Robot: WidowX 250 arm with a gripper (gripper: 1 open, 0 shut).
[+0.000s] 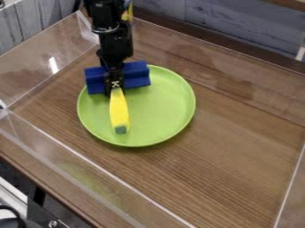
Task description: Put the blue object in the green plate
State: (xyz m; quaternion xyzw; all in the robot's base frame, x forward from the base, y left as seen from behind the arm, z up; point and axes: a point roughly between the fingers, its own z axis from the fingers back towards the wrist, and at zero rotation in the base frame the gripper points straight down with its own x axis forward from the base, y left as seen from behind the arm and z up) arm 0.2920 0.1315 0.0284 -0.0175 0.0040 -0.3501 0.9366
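The plate (161, 111) lies on the bench (220, 165), left of the middle of the camera view. The block (137, 75) is across the far left part of the plate, over its rim; whether it touches the plate, one cannot tell. The banana-shaped object (118, 112) lies on the left half of the plate, before the block, with its near end inside the rim. The gripper (113, 80) is at the middle of the block, behind the banana-shaped object. Behind the bench is the wall (226, 22).

Blue block (134, 75), ridged, elongated, at rim of round lime-green plate (155, 120).
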